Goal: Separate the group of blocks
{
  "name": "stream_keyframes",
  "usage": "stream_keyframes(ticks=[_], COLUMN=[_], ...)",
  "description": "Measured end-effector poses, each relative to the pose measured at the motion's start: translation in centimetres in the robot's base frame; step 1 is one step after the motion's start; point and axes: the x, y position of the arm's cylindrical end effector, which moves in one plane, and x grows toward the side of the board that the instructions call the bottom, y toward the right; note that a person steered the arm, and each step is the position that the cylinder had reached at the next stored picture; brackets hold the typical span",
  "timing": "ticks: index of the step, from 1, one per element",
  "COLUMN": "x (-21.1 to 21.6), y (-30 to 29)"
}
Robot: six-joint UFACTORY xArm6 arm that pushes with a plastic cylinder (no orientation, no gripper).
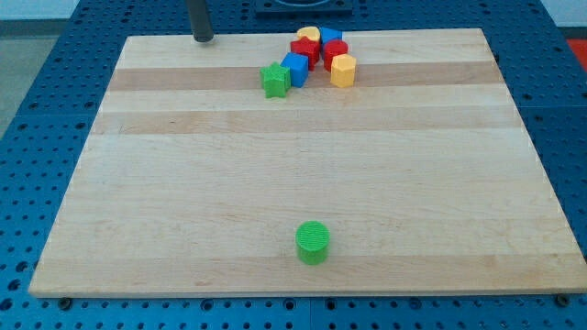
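A tight group of blocks sits at the view's top centre of the wooden board [183, 183]: a green star block [274, 80], a blue block [295, 69], a red block [304, 49], a yellow block [308, 36] behind it, a second blue block [331, 37], a second red block [335, 53] and a yellow hexagonal block [342, 70]. They touch or nearly touch one another. A green cylinder [313, 242] stands alone near the view's bottom centre. My tip [203, 38] is at the board's top edge, well to the left of the group, touching no block.
The board lies on a blue perforated table [46, 110] that surrounds it on all sides. A dark object [303, 7] shows at the view's top edge behind the group.
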Motion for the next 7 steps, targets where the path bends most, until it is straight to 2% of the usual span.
stream_keyframes(ticks=[3, 4, 7], x=[0.1, 0.4, 0.4], y=[4.2, 12.8, 22.0])
